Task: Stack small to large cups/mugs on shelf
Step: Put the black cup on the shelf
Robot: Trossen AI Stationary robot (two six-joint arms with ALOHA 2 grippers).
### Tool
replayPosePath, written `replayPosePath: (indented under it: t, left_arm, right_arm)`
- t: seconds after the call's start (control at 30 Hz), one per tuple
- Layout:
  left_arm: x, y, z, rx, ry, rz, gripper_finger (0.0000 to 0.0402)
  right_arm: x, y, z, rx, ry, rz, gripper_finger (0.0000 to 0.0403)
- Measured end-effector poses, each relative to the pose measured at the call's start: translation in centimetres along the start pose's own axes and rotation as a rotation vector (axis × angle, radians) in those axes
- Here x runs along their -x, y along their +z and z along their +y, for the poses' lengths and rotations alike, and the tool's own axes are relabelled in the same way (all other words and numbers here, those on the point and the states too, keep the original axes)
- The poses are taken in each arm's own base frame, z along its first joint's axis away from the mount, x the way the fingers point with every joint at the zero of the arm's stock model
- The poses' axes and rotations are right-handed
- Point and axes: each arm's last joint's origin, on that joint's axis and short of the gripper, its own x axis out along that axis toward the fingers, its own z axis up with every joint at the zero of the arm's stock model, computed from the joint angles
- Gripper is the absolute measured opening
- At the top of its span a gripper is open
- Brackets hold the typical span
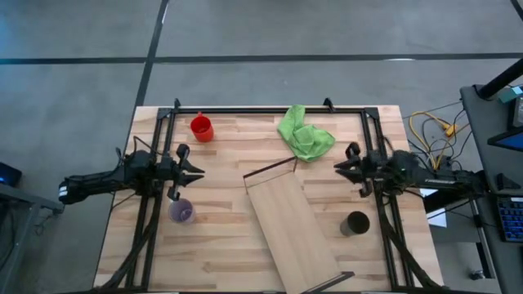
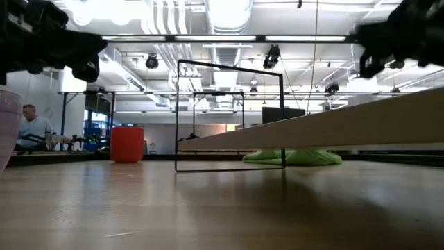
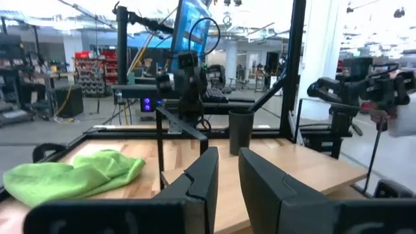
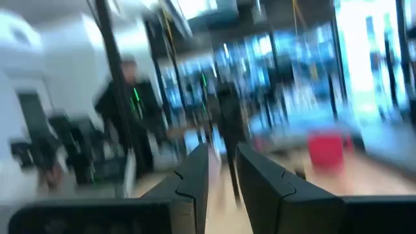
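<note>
The red cup (image 1: 201,128) stands upright at the far left of the table; it also shows in the low view (image 2: 127,144). The translucent purple cup (image 1: 181,212) stands just near of my left gripper (image 1: 199,170). The black cup (image 1: 355,223) stands at the right, near of my right gripper (image 1: 338,167). The shelf (image 1: 291,229) lies slantwise in the middle, raised on thin dark end frames (image 2: 229,114). Both grippers hover slightly open and empty, pointing at each other across the shelf's far end.
A crumpled green cloth (image 1: 304,135) lies at the far middle, just beyond the shelf's far end. A black metal frame (image 1: 270,109) runs along the table's far edge and both sides. A person (image 2: 31,128) sits in the room behind.
</note>
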Motion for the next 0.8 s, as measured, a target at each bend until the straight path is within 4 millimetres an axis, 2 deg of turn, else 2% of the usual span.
replayPosePath:
  t: [0.1,0.27,0.4,0.57,0.7,0.8]
  left_arm:
    - [-0.1,1.8,-0.1,0.070,0.000,-0.008,0.0048]
    - [-0.9,4.7,-0.1,0.286,0.028,0.130,0.0048]
    - [-2.4,8.6,0.0,0.333,0.037,0.183,0.0048]
    - [-4.1,14.3,0.0,0.317,0.018,0.103,0.0048]
    - [-5.0,17.8,0.0,0.319,0.003,0.040,0.0048]
    - [-5.5,19.5,0.0,0.298,-0.015,-0.034,0.0048]
  right_arm:
    - [-0.1,2.5,0.6,0.022,0.011,-0.046,0.0075]
    - [-0.3,8.4,2.0,-0.025,-0.035,0.158,0.0075]
    - [-0.9,14.8,3.5,0.068,-0.029,0.171,0.0075]
    - [-2.0,21.5,4.9,0.233,-0.008,0.096,0.0075]
    - [-2.1,26.0,6.0,0.084,0.003,-0.001,0.0075]
    - [-1.9,28.4,6.7,-0.058,0.018,-0.055,0.0075]
